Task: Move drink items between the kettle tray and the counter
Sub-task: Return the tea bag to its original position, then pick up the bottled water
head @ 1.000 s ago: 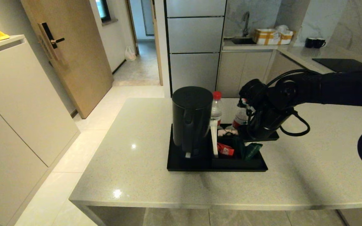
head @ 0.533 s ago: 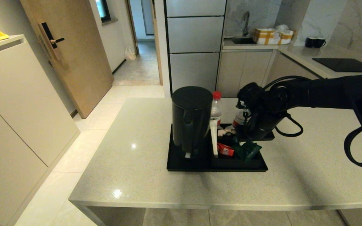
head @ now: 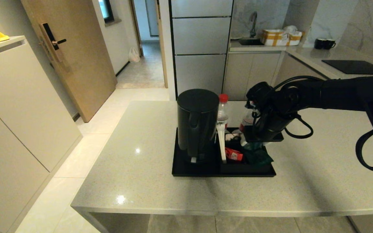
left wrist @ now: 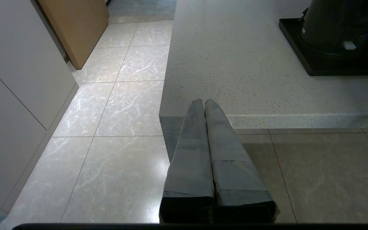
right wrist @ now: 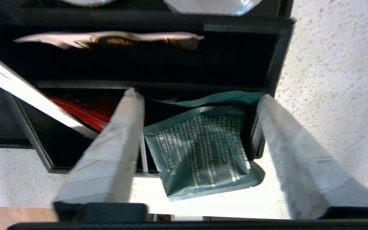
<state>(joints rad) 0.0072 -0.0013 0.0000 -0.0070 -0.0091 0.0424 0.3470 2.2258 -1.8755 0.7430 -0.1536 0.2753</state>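
Observation:
The tall black kettle (head: 197, 124) stands on the left half of the black kettle tray (head: 180, 168), on the pale counter (head: 147, 155). Two red-capped water bottles (head: 223, 111) (head: 247, 119) stand at the tray's back. My right gripper (head: 249, 144) (right wrist: 197, 95) hangs open over the divided sachet box (right wrist: 279, 57). A dark green packet (right wrist: 203, 147) (head: 259, 157) lies between its fingers, touching neither, draped over the box's wall. My left gripper (left wrist: 203, 103) is shut and empty, parked low by the counter's corner.
A red sachet (head: 233, 154) and a pale sachet (right wrist: 113, 39) lie in the box, and a white strip (head: 220, 142) leans between kettle and box. Behind the counter are cabinets and an L-shaped worktop with a cooktop (head: 355, 66) and a sink.
The green packet, tilted up under my right gripper before, now lies flatter over the box's front right corner. The right arm shifted slightly. Left arm still.

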